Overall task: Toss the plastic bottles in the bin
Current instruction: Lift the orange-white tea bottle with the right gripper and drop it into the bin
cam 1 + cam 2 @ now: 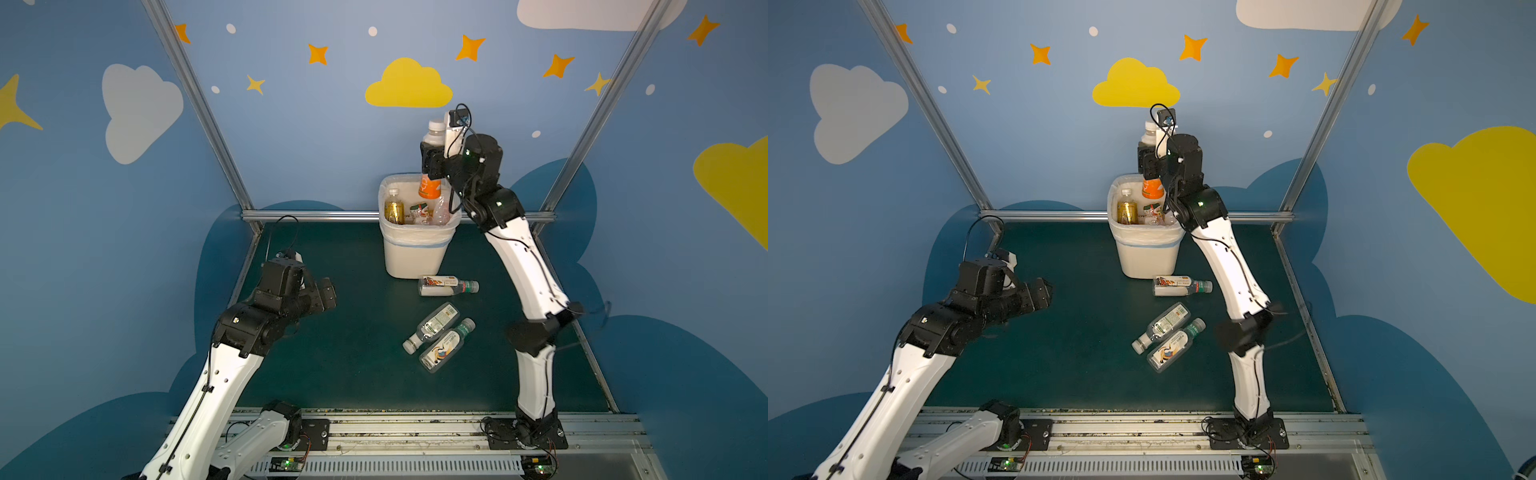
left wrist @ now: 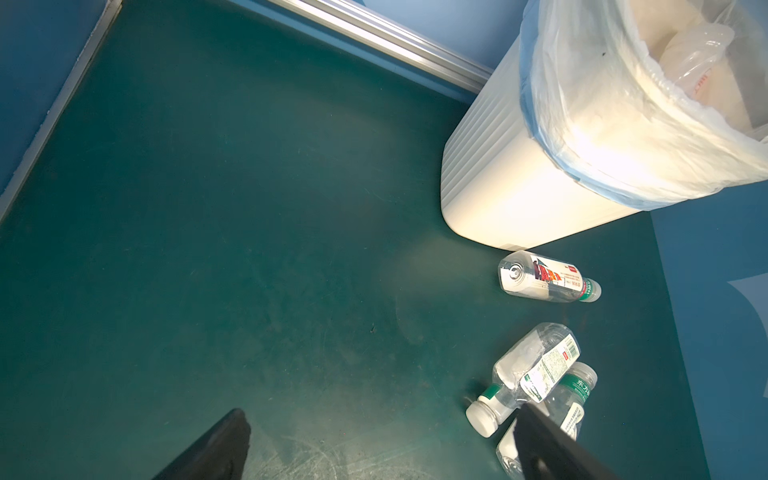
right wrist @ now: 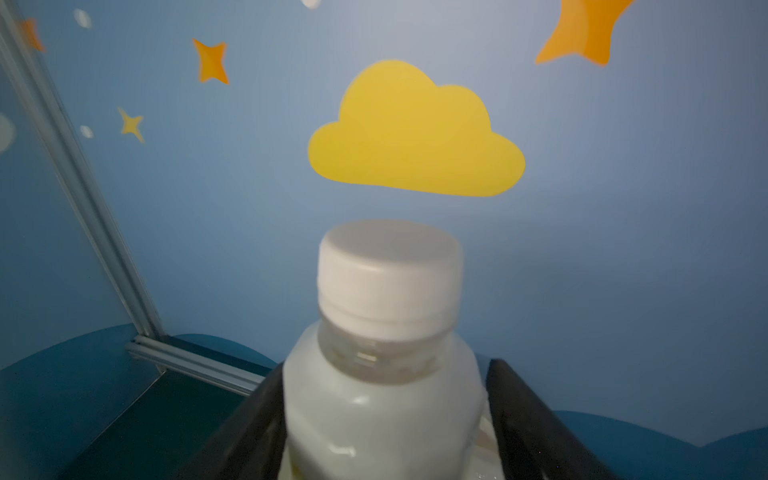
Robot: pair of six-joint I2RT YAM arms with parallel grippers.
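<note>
Cream plastic, bag-lined, the bin [image 1: 415, 257] stands in both top views with the right gripper [image 1: 433, 162] above it, jaws flanking an upright orange-labelled bottle [image 1: 430, 189]; other bottles [image 1: 1126, 212] lie inside the bin. Left wrist view: the left gripper [image 2: 382, 415] gapes wide, three loose bottles [image 2: 548, 278] near the bin's foot. Right wrist view: white cap [image 3: 388, 270] between the jaws; pinching or freed, cannot tell.

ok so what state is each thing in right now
cream-white plastic bin with bag liner, upright, holding several bottles
right claw, around a bottle over the bin; gripping or releasing unclear
white-capped plastic bottle with orange label, upright in that claw
left claw, open, empty
green-capped plastic bottle with red-and-white label, lying on the green mat beside the bin
clear white-capped plastic bottle, lying down, touching the next
clear green-capped plastic bottle, lying down
</note>
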